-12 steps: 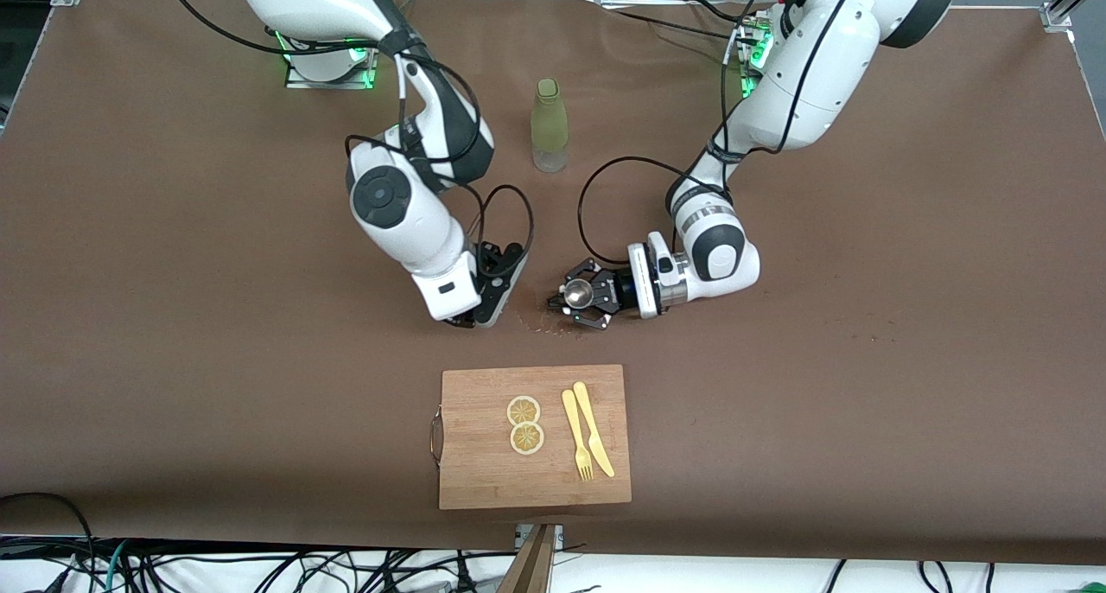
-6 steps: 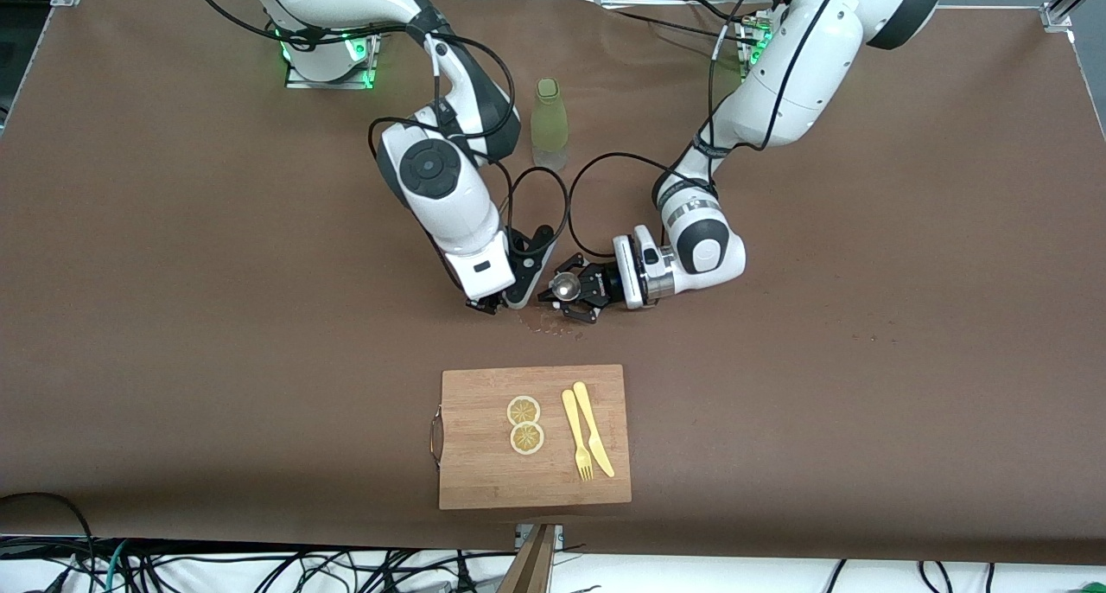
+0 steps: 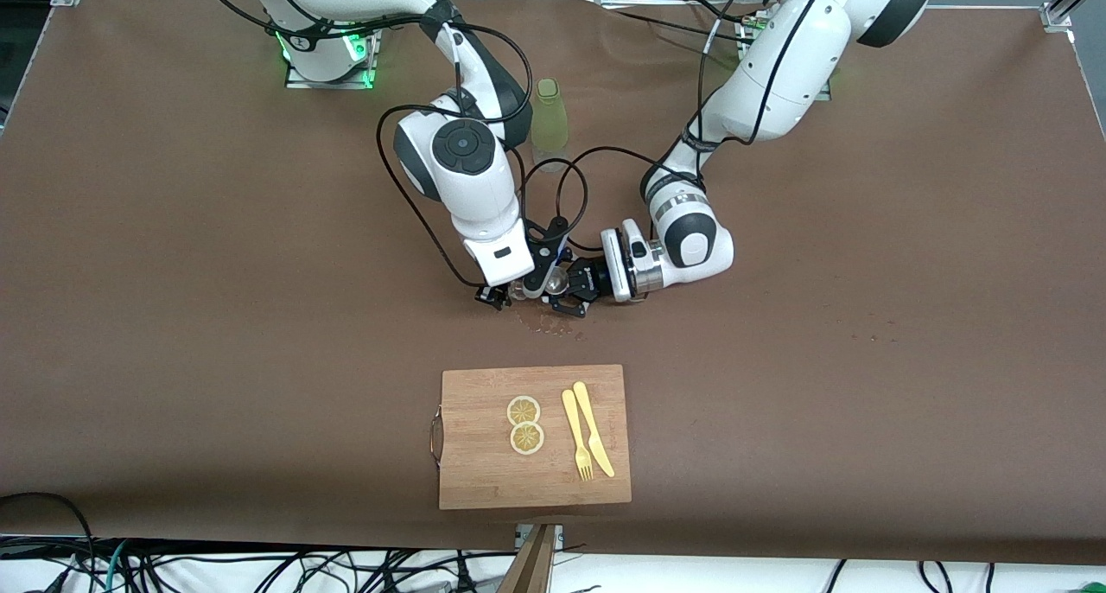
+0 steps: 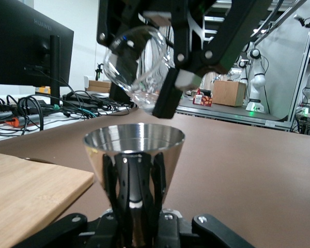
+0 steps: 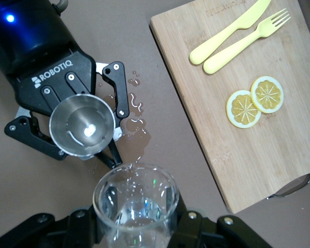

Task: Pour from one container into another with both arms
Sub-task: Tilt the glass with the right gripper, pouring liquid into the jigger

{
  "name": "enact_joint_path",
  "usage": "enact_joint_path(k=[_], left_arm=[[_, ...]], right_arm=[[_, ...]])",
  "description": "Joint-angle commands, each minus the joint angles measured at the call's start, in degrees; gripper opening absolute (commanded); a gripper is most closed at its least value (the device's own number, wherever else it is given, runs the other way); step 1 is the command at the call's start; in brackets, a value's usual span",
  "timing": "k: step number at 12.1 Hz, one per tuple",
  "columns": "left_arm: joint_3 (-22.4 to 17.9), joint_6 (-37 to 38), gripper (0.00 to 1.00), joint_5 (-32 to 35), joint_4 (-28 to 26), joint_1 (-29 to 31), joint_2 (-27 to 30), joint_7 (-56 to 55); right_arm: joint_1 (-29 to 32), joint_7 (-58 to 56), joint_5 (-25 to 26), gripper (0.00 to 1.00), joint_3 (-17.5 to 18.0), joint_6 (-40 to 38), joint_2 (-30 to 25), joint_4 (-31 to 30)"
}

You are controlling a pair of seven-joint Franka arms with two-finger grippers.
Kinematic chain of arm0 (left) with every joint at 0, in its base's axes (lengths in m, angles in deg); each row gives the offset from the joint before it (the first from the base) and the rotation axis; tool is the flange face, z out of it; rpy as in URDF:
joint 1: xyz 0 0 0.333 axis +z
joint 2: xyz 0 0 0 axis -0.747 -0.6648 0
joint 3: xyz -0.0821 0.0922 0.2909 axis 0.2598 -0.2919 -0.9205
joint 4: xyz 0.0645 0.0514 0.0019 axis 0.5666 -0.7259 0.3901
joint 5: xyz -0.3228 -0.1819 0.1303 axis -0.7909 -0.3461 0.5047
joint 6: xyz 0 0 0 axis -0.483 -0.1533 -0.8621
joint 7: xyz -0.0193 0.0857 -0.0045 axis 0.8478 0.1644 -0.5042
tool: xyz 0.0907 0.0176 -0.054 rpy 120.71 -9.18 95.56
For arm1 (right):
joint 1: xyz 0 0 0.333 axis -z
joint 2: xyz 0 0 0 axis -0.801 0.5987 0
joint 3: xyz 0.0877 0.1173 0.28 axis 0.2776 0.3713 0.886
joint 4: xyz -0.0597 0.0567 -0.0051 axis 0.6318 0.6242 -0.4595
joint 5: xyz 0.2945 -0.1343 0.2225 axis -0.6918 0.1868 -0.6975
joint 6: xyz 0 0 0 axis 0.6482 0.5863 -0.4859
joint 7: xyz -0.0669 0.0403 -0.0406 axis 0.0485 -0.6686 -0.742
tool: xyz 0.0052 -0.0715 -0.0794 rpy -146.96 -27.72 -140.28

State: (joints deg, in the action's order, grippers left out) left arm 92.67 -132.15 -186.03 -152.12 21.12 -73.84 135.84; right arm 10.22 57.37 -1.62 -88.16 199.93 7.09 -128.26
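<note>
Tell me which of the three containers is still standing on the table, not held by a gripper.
The tall olive-green bottle, standing between the arm bases. The glass cup is in the right gripper and the steel jigger in the left gripper.

Glass cup (image 4: 137, 70) hangs tilted just above the jigger (image 4: 134, 155), over the table (image 3: 173, 316). Cutting board (image 3: 484, 481) sits nearer the camera than both.

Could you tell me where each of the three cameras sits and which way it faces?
Front view: high across the table, facing both arms; left tool holds the jigger, right tool the glass cup.
Left wrist view: low, level, looking along the jigger at the tilted cup.
Right wrist view: looking down past the cup.
Shared: cutting board, jigger.
</note>
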Motion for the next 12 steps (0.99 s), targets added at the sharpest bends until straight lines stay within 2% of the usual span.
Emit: enact_joint_path(k=[1, 7, 9, 12], left_arm=[[-0.71, -1.47, 0.00, -2.91, 1.87, -1.79, -0.67, 1.86], [-0.71, -1.91, 0.00, -3.17, 2.05, -2.32, -1.11, 3.88], [-0.71, -1.91, 0.00, -3.35, 2.05, -2.32, -1.11, 3.79], [-0.80, -2.00, 0.00, -4.14, 2.05, -2.67, -1.02, 3.88]], right_arm=[[-1.11, 1.55, 3.72, 0.08, -0.30, -0.63, -0.34, 0.27], [-3.48, 1.55, 9.79, 0.08, -0.29, -2.21, -0.08, 0.27], [-4.45, 1.46, 11.81, 0.08, -0.38, -5.01, -0.34, 0.97], [-4.54, 1.02, 12.96, 0.08, -0.21, -7.31, -0.34, 2.03]])
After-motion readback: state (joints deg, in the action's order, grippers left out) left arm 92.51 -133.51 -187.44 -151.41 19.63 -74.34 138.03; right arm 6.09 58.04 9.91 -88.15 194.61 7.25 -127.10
